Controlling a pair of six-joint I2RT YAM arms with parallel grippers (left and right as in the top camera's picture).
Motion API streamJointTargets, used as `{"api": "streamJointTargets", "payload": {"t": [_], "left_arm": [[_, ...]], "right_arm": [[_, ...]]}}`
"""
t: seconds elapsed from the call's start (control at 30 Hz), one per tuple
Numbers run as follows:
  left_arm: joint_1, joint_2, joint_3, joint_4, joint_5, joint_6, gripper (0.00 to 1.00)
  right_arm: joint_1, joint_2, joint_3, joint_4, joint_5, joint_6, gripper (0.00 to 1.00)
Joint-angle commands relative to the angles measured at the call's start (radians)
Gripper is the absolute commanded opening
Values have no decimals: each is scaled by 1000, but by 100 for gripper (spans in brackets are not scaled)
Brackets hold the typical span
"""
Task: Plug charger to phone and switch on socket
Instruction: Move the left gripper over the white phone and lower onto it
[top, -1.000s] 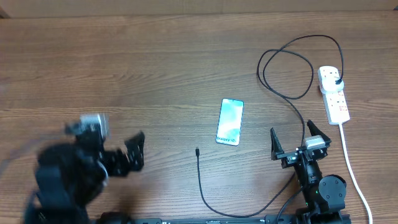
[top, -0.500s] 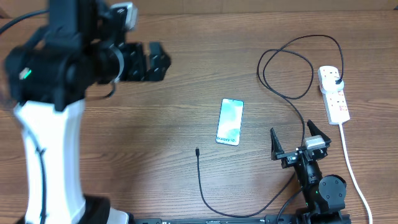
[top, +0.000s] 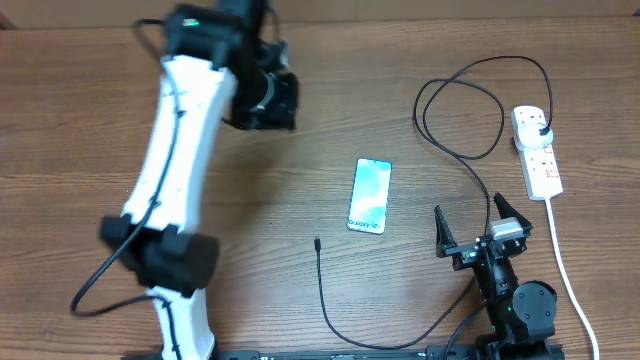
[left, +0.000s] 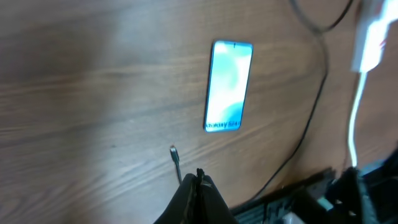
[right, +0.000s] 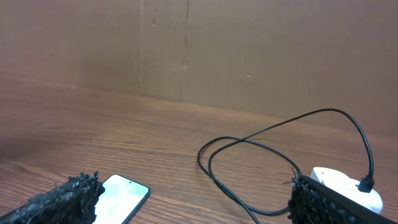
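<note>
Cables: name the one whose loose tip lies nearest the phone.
The thin black charger cable: its free tip lies just beside the phone. The thick white cord runs far right.

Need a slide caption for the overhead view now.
Slim teal-screened phone lies unplugged, thin black charger cable ending short of it; white power strip far right; right gripper open.

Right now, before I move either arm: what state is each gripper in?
Left gripper: closed, fingertips together, holding nothing.
Right gripper: open wide, nothing between the fingers.
</note>
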Motion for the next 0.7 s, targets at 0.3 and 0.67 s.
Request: {"api": "streamJointTargets", "payload": {"t": [0.3, 0.67], "left_arm": [[-231, 321, 21, -8, -25, -44, 100], [-375, 483, 21, 50, -128, -98, 100]], "right_arm": [[-2, -9, -11, 4, -1, -7, 100], [-2, -9, -10, 3, -1, -7, 100]]}}
